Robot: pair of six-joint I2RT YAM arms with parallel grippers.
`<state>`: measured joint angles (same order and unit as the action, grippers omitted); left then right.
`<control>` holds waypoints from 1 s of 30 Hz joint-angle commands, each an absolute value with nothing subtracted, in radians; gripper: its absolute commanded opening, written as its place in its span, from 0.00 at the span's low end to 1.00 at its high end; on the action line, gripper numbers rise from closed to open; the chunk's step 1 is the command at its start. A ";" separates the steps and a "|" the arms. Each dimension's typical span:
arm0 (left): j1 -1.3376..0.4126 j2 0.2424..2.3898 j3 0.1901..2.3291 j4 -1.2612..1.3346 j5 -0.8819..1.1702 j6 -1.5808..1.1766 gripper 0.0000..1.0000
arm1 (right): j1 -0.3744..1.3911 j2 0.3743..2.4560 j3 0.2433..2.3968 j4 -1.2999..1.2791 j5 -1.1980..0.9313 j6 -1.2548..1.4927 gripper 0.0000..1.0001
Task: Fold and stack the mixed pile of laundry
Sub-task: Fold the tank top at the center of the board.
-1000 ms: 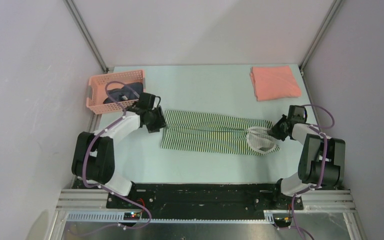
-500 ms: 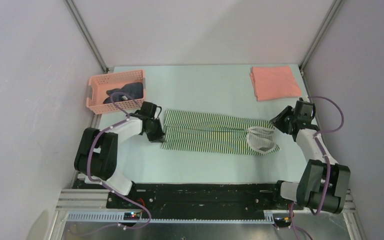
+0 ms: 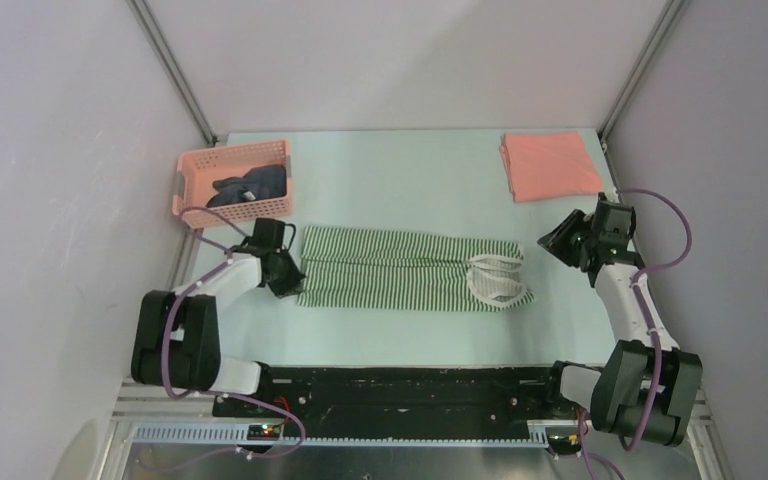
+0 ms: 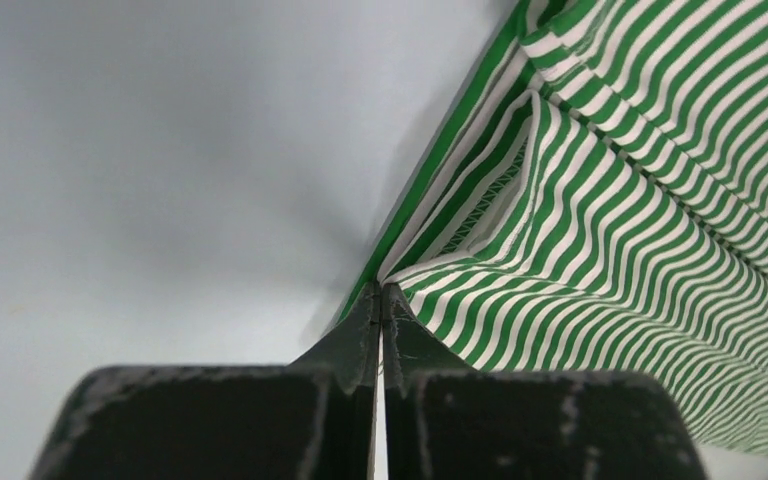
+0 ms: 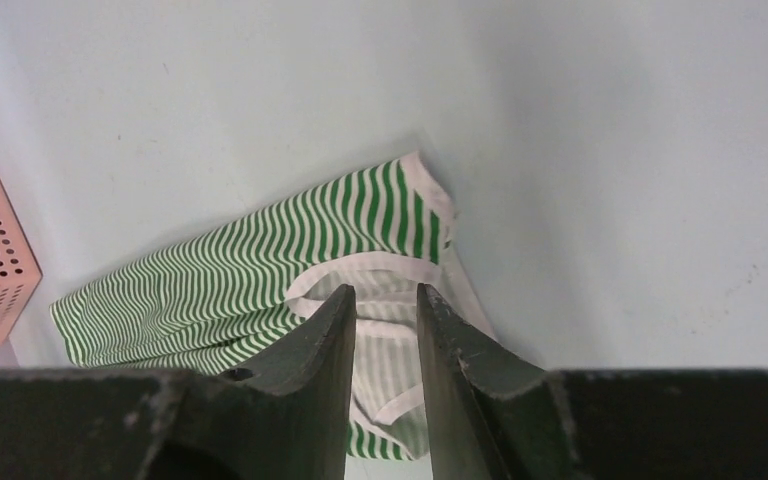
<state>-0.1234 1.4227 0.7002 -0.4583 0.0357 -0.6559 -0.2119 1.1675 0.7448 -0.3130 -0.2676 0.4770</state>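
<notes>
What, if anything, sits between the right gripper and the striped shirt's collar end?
Nothing visible: only bare table lies between the right gripper and the collar end of the striped shirt. The left gripper has its jaws shut on the opposite edge.

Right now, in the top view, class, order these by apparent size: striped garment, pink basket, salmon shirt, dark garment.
1. The striped garment, clearly largest.
2. The pink basket and the salmon shirt: too alike to separate.
3. The dark garment, smallest, though the basket hides part of it.
</notes>
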 commanded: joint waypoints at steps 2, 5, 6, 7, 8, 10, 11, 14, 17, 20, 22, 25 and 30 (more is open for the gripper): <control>-0.047 1.317 0.624 -0.518 -0.119 -0.759 0.00 | -0.196 1.167 0.783 -0.331 -0.305 0.463 0.35; 0.025 1.269 0.560 -0.522 -0.142 -0.816 0.00 | -0.166 1.217 0.782 -0.313 -0.335 0.448 0.44; 0.037 1.239 0.547 -0.523 -0.149 -0.828 0.00 | -0.152 1.231 0.782 -0.298 -0.354 0.441 0.46; 0.057 1.205 0.523 -0.523 -0.162 -0.850 0.00 | -0.145 1.262 0.782 -0.291 -0.362 0.438 0.49; 0.065 1.186 0.512 -0.523 -0.169 -0.859 0.00 | -0.133 1.297 0.783 -0.276 -0.375 0.433 0.51; 0.081 1.126 0.490 -0.526 -0.197 -0.878 0.00 | -0.113 1.352 0.790 -0.256 -0.397 0.418 0.52; 0.083 1.083 0.481 -0.529 -0.217 -0.888 0.00 | -0.106 1.369 0.794 -0.251 -0.402 0.412 0.52; 0.098 1.002 0.472 -0.549 -0.260 -0.912 0.00 | -0.068 1.479 0.825 -0.238 -0.428 0.399 0.53; 0.104 0.935 0.498 -0.552 -0.262 -0.894 0.13 | -0.031 1.563 0.861 -0.228 -0.460 0.397 0.53; 0.104 0.911 0.558 -0.567 -0.243 -0.848 0.38 | -0.006 1.642 0.891 -0.215 -0.467 0.407 0.53; 0.104 0.886 0.585 -0.573 -0.226 -0.825 0.47 | 0.033 1.678 0.913 -0.214 -0.463 0.416 0.53; 0.103 0.870 0.619 -0.572 -0.195 -0.784 0.55 | 0.065 1.719 0.938 -0.220 -0.429 0.426 0.53; 0.096 0.848 0.670 -0.571 -0.148 -0.675 0.57 | 0.076 1.759 0.956 -0.232 -0.383 0.433 0.52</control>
<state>0.0937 0.8757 0.6151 -0.5774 -0.1776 -0.7834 0.0719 1.7233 0.9260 -0.2367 -0.4389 0.4274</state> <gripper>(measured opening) 0.565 0.524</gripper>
